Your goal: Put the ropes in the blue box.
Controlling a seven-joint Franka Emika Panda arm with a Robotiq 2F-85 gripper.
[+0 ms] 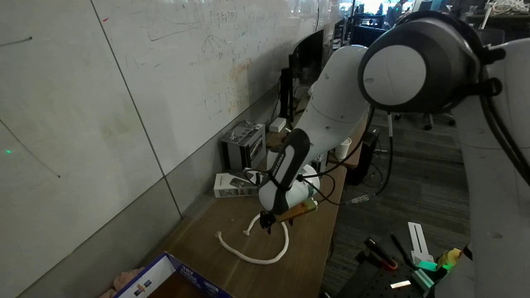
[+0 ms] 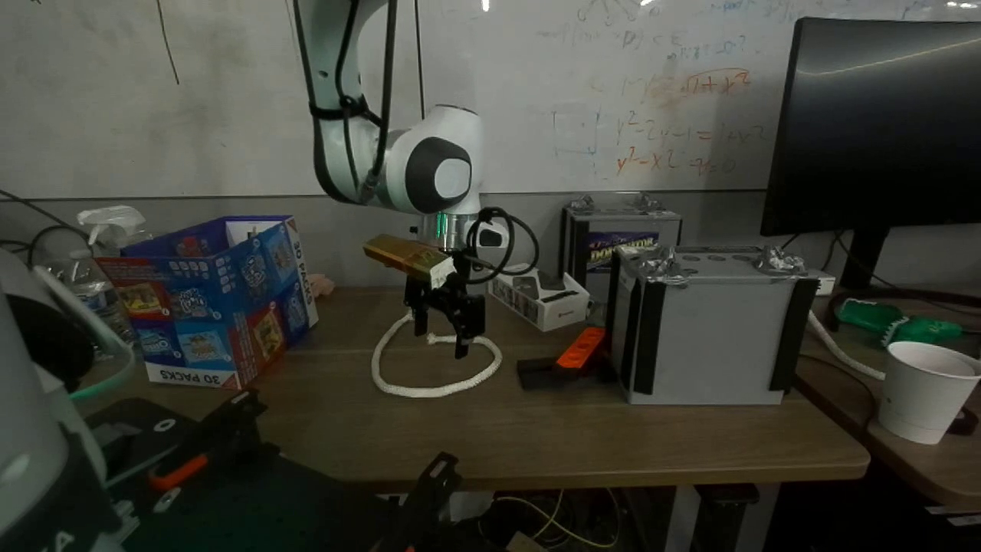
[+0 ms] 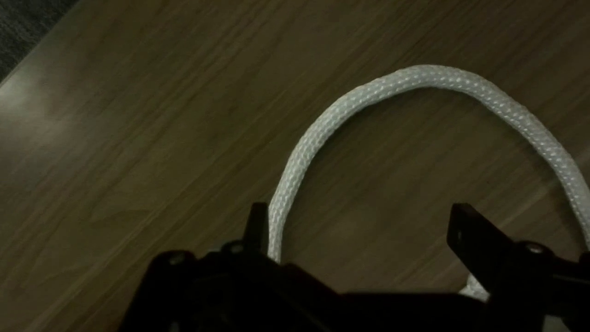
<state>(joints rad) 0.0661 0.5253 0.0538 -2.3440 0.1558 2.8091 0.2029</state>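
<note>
A white rope (image 2: 425, 392) lies on the wooden table in a loose, open loop, seen in both exterior views. My gripper (image 2: 441, 341) points down over that loop, jaws wide apart and nothing held. In the wrist view the rope (image 3: 428, 76) arcs ahead of the gripper (image 3: 359, 210); one stretch passes just inside the left finger, and a frayed end shows beside the right finger. The blue box (image 2: 199, 307), printed and open-topped, stands on the table, away from the gripper. In an exterior view only a corner of the blue box (image 1: 194, 277) shows, with its contents mostly cut off.
A grey battery-like case (image 2: 713, 330) and another (image 2: 613, 218) stand beyond the rope, with a white carton (image 2: 540, 299) nearby. An orange-red tool (image 2: 581, 349) lies beside the nearer case. A monitor (image 2: 881, 123) and paper cup (image 2: 927, 391) are farther along. A whiteboard wall backs the table.
</note>
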